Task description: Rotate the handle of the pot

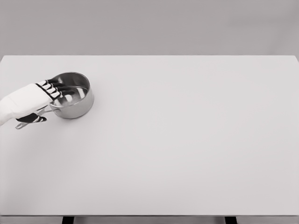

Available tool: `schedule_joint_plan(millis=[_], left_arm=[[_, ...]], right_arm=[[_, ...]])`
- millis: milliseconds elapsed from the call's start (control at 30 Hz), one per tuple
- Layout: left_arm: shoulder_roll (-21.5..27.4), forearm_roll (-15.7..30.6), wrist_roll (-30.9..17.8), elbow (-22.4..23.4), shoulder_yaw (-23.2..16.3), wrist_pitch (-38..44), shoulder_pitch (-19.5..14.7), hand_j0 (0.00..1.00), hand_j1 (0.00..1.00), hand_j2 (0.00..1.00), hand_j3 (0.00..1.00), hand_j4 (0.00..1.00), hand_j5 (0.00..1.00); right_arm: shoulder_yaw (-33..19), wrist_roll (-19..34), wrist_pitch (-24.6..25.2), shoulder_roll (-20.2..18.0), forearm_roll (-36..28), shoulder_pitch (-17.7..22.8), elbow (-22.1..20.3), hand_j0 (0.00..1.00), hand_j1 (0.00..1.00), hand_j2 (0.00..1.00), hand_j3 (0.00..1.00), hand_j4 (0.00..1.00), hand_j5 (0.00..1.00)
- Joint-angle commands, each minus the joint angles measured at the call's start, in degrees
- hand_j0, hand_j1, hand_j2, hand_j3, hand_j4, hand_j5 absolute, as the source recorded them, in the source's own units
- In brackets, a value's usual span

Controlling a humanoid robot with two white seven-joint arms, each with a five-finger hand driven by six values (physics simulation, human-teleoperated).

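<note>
Broadly, the white desk (187, 149) carries a steel pot (72, 95) at its far left, and the left robot hand (44, 95) reaches in from the left edge, lying over the pot's near-left rim where the handle (29, 120) joins. Its fingers (52, 88) drape across the rim into the bowl while the thumb sits low by the handle, so it looks clamped on the pot, though how firmly I cannot tell. To turn the handle well, I would keep that pinch at the root and swing slowly about the pot's centre, so the pot pivots flat without tipping or sliding off the desk edge.
</note>
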Motion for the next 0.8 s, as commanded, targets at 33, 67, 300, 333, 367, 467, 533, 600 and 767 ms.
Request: schedule_joint_plan(millis=[33,67,300,333,367,467,533,600,767], left_arm=[[0.0,-0.6,0.0,0.3,0.6,0.1,0.0,1.00,1.00,1.00,1.00,1.00,1.00],[0.1,-0.8,0.0,0.3,0.7,0.1,0.0,1.00,1.00,1.00,1.00,1.00,1.00],[0.0,-2.8,0.0,0.4,2.1,0.1,0.4,1.00,1.00,1.00,1.00,1.00,1.00],[0.0,-2.8,0.0,0.4,2.3,0.1,0.4,1.00,1.00,1.00,1.00,1.00,1.00],[0.0,-2.8,0.0,0.5,2.6,0.1,0.5,1.00,1.00,1.00,1.00,1.00,1.00],[0.0,-3.2,0.0,0.8,3.3,0.1,0.7,1.00,1.00,1.00,1.00,1.00,1.00],[0.1,-3.3,0.0,0.8,3.6,0.1,0.7,1.00,1.00,1.00,1.00,1.00,1.00],[0.1,-3.4,0.0,1.2,3.9,0.1,0.7,1.00,1.00,1.00,1.00,1.00,1.00],[0.1,-3.6,0.0,2.0,4.4,0.1,0.9,1.00,1.00,1.00,1.00,1.00,1.00]], right_arm=[[0.0,0.0,-0.1,0.0,0.0,0.0,0.0,1.00,1.00,1.00,1.00,1.00,1.00],[0.0,0.0,0.0,0.0,0.0,0.0,0.0,1.00,1.00,1.00,1.00,1.00,1.00],[0.0,0.0,-0.1,0.0,0.0,0.0,0.0,1.00,1.00,1.00,1.00,1.00,1.00],[0.0,0.0,-0.1,0.0,0.0,0.0,0.0,1.00,1.00,1.00,1.00,1.00,1.00],[0.0,0.0,-0.1,0.0,0.0,0.0,0.0,1.00,1.00,1.00,1.00,1.00,1.00],[0.0,0.0,-0.1,0.0,0.0,0.0,0.0,1.00,1.00,1.00,1.00,1.00,1.00],[0.0,0.0,0.0,0.0,0.0,0.0,0.0,1.00,1.00,1.00,1.00,1.00,1.00],[0.0,0.0,0.0,0.0,0.0,0.0,0.0,1.00,1.00,1.00,1.00,1.00,1.00],[0.0,0.0,0.0,0.0,0.0,0.0,0.0,1.00,1.00,1.00,1.00,1.00,1.00]])
